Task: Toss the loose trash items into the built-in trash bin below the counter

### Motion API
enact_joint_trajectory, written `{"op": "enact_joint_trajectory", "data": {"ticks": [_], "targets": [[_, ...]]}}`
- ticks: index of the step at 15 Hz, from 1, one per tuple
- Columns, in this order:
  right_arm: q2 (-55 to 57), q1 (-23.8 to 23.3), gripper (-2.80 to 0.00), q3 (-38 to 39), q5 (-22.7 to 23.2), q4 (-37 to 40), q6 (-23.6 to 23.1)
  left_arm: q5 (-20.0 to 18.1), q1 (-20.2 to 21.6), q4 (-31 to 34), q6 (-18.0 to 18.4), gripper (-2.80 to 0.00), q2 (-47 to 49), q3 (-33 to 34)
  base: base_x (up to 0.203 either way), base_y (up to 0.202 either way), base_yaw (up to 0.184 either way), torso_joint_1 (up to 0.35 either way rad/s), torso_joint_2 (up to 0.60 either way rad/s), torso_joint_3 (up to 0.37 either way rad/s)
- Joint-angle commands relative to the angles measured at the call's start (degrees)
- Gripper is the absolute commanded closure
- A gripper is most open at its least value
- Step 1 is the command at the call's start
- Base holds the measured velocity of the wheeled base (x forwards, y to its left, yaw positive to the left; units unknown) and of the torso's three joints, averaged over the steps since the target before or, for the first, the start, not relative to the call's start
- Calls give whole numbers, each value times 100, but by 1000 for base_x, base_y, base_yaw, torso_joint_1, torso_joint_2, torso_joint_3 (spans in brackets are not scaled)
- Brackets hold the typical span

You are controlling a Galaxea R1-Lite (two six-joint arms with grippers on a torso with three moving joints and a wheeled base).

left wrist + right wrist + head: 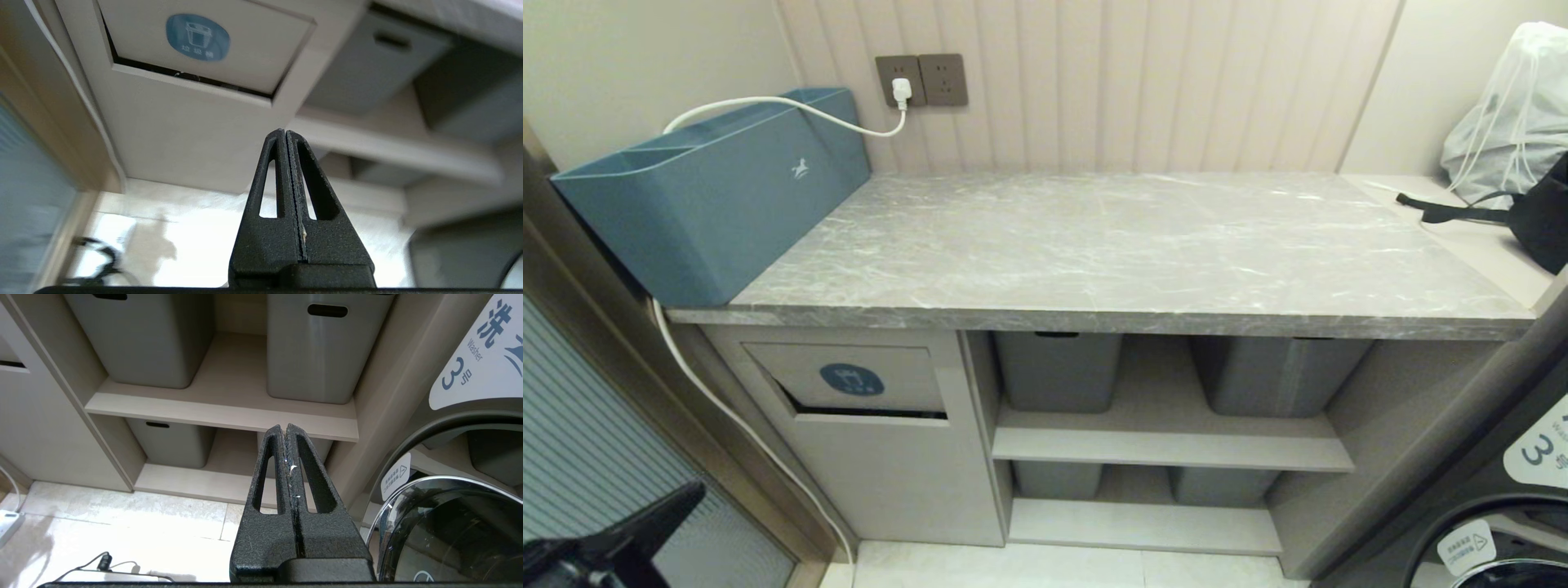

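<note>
The grey marble counter (1111, 245) carries no bottles, and the loose trash items are out of view in all three views. Under its left end is the built-in trash bin (849, 377), a beige flap with a round blue bin sticker (197, 37). A dark gap shows along the flap's lower edge. My left gripper (285, 132) is shut and empty, low and in front of the bin, below the flap; it shows as a black shape (682, 498) at the head view's lower left. My right gripper (284, 428) is shut and empty, parked low before the open shelves.
A long teal box (711, 196) stands on the counter's left end, with a white cable (784, 104) running to a wall socket. Grey tubs (1058, 367) fill the shelves. A washer (1503, 523) stands to the right. A mesh bag (1511, 114) and a black bag (1539, 220) lie at the far right.
</note>
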Motion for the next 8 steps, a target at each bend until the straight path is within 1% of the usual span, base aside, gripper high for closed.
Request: {"op": "enact_joint_trajectory", "data": {"ticks": [1,3,4,5,6,8], "targets": [[-1,2,0,2,7,1,-10,-35,-10,1084,255,0,-1691,43,0,0,0,0,0,0],[-1,2,0,2,5,1,-9,-13,-67,2931,575,0,-3348,-111,0,0,0,0,0,0],[-1,2,0,2,-1,1,17,47,-115,3702,700,0,-4078,-208,0,0,0,0,0,0],[-1,2,0,2,-1,1,8,100,-154,4221,802,0,-4726,-276,0,0,0,0,0,0],[-1,2,0,2,7,1,8,143,-184,4577,891,0,-5217,-321,0,0,0,0,0,0],[-1,2,0,-7,-10,1,40,230,-244,5197,1109,0,-5663,-403,0,0,0,0,0,0]]}}
